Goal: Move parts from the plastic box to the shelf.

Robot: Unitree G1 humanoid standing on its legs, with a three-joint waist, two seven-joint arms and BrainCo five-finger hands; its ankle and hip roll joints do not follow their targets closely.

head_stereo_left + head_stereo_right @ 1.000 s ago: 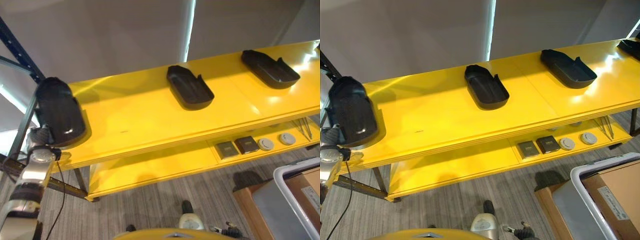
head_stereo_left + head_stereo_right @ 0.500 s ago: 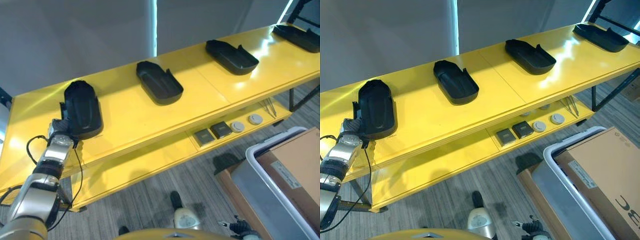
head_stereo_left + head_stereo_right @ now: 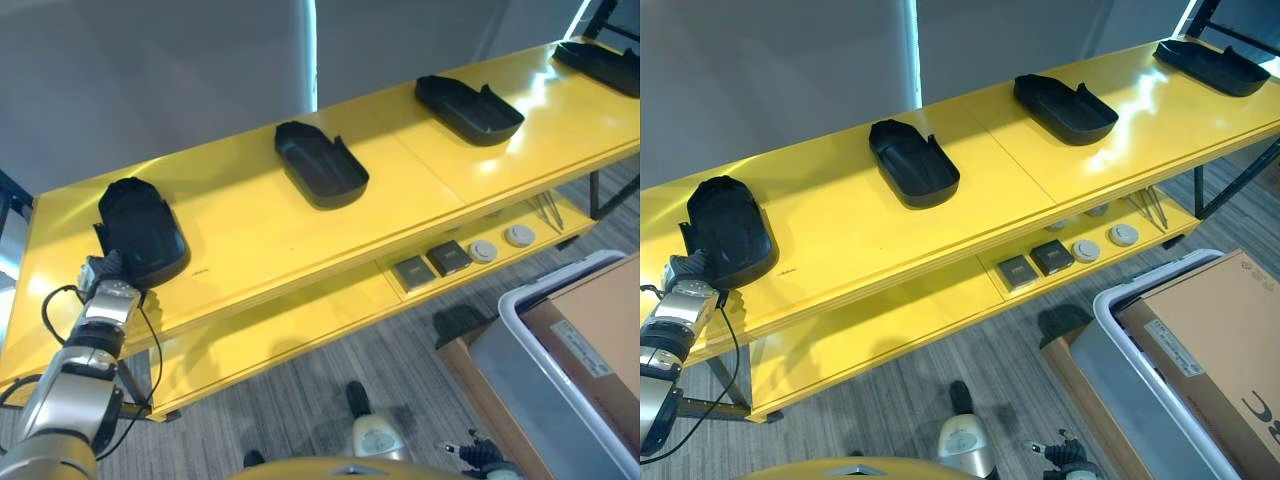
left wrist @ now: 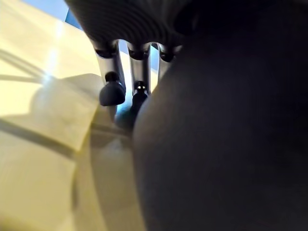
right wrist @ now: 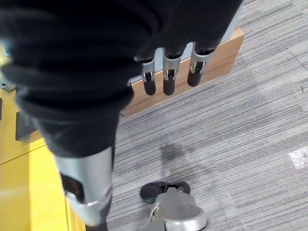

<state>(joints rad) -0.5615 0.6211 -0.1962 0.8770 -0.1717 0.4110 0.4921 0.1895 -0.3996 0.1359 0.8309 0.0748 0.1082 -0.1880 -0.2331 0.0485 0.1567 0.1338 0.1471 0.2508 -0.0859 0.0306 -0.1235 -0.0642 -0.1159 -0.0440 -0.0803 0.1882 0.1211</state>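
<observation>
Resting on the yellow shelf top [image 3: 260, 225] at the left of the frame, a black moulded plastic part [image 3: 141, 229], rounded at one end and hollow like a shallow tray, sits against the left hand [image 3: 103, 271], whose fingers [image 4: 111, 91] reach along its dark side; whether they clamp it cannot be told. Three more black tray-like parts lie on the same surface, four in all: one at centre [image 3: 320, 165], one to the upper right [image 3: 468, 96], one at the far upper right corner [image 3: 603, 68]. On the lower shelf [image 3: 300, 330] lie two dark square pieces [image 3: 430, 265] and two round grey discs [image 3: 502, 243]. A grey plastic box [image 3: 545, 375] holding a brown cardboard carton [image 3: 600, 325] with an unreadable label stands at lower right. The right hand [image 5: 168, 72] hangs over the carpet, fingers relaxed and apart.
</observation>
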